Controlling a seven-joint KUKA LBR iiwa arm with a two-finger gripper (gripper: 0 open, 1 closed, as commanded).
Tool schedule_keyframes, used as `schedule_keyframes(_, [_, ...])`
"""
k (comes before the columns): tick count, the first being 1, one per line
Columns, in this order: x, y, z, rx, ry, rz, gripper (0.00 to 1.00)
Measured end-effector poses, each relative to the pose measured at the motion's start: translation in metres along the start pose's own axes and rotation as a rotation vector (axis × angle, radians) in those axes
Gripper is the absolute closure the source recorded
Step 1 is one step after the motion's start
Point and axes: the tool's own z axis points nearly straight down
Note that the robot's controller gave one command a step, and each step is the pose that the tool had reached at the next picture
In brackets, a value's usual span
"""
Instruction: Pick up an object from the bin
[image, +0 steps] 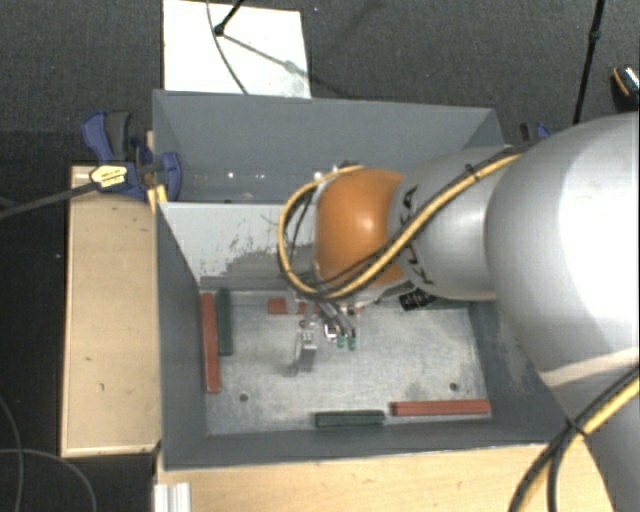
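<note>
A robot arm (560, 250) reaches into a grey metal bin (330, 150) of coloured bars. Dark lettering on the arm's silver casing, just right of the orange cover (355, 225), is crossed by a yellow cable (440, 200) and cannot be read in full. Along the bin's left wall a long reddish-brown bar (210, 342) lies flat, with a shorter dark green bar (225, 322) just beside it on its right; both run from back to front. Further right, near the foot of the back wall, lies a small reddish block (277, 306), the thing closest to the claw (322, 345). The claw hangs below the orange cover over bare, speckled floor near the bin's middle, with the block just to its left and a little nearer the back wall (whether the claw is apart or together cannot be told from this angle, nor whether it touches the floor). Along the front wall lie a dark green bar (350, 419) and, to its right and almost end to end with it, a long reddish bar (440, 408) near the front right corner, both well apart from the claw. The bars are straight with squared edges and a matt surface, and the bin's floor and back wall show pale scuffs.
</note>
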Motion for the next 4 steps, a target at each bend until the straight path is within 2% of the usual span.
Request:
schedule_keyframes(1, [-0.003,-0.056,0.0,0.005,0.004,0.061,0.0])
schedule_keyframes(2, [-0.021,-0.033,0.0,0.001,-0.001,0.143,0.0])
schedule_keyframes(3, [-0.022,-0.034,-0.002,0.001,-0.003,0.147,1.0])
schedule_keyframes(4, [0.007,-0.038,-0.128,0.0,-0.005,0.136,1.0])
